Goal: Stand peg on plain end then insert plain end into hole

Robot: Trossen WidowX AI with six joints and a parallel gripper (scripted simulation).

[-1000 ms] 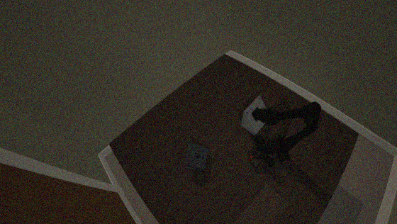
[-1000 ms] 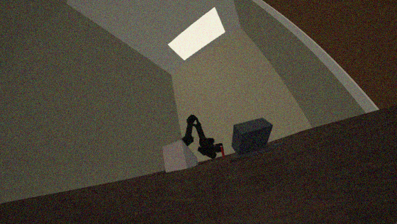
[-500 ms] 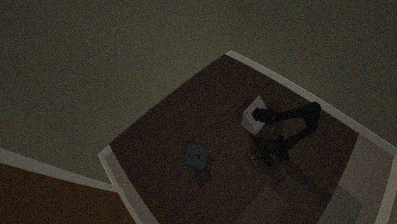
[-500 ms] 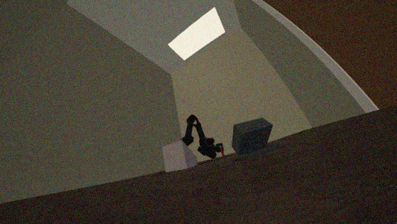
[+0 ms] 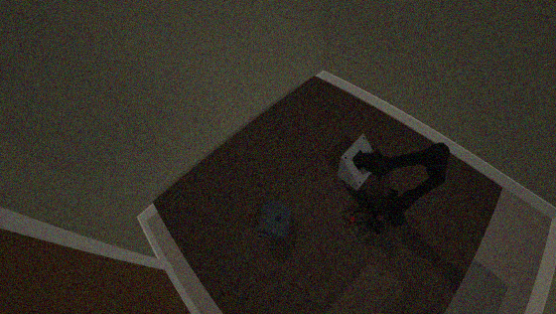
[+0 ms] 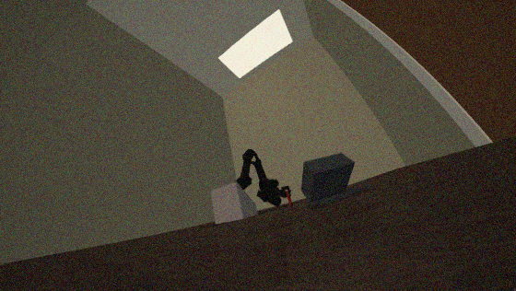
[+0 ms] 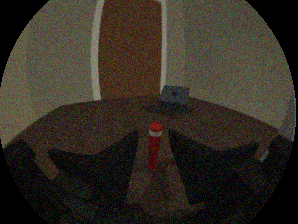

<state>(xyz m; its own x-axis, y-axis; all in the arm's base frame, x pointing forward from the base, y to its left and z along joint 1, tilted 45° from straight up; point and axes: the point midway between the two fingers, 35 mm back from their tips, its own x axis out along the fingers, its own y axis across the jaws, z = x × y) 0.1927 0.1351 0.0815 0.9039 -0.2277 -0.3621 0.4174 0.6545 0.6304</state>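
The red peg (image 5: pixel 352 219) (image 6: pixel 289 198) (image 7: pixel 154 150) stands upright on the table, its white band near the top end. My gripper (image 6: pixel 286 189) (image 7: pixel 153 132) is open around the peg's upper part, with a gap on each side of the peg in the wrist view. The blue-grey block with the sloped panel (image 5: pixel 283 227) (image 6: pixel 328 177) (image 7: pixel 182 99) stands beyond the peg. Its one dark hole (image 5: pixel 278 218) (image 7: pixel 174 93) shows in the face. In the top view the fingers are too dark to make out.
A pale block (image 5: pixel 351 175) (image 6: pixel 227 203) stands beside the arm's base, on the other side of the gripper from the panel block. The dark table (image 5: pixel 223 199) (image 6: pixel 258 253) carries everything. The pictures are dim and grainy.
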